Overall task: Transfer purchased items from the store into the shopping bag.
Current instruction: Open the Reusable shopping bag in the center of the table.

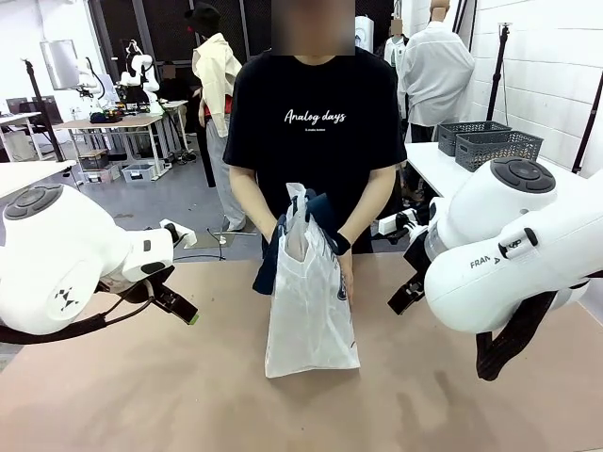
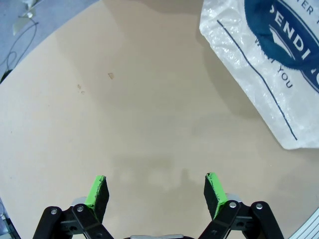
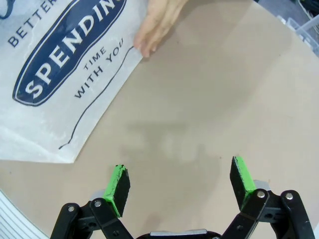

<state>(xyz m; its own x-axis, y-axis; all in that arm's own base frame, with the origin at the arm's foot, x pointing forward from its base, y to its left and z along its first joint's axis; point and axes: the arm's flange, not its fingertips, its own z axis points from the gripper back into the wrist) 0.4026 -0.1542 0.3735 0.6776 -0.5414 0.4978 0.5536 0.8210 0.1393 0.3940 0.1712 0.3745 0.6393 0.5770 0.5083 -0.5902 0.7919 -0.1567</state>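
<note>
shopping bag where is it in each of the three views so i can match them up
Front view: the shopping bag stands at the middle of the table, in front of the person.
Left wrist view: upper right corner, its navy logo cut by the picture edge.
Right wrist view: upper left, a hand on its edge.
Shared landmark: the tan table under the bag; both wrist views also show the logo.

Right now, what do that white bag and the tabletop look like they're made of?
The shopping bag looks like thin, frosted plastic film: its surface crinkles finely and glints slightly under the navy print. The table seems to be a smooth, matte tan board, perhaps laminate; no grain shows.
</note>
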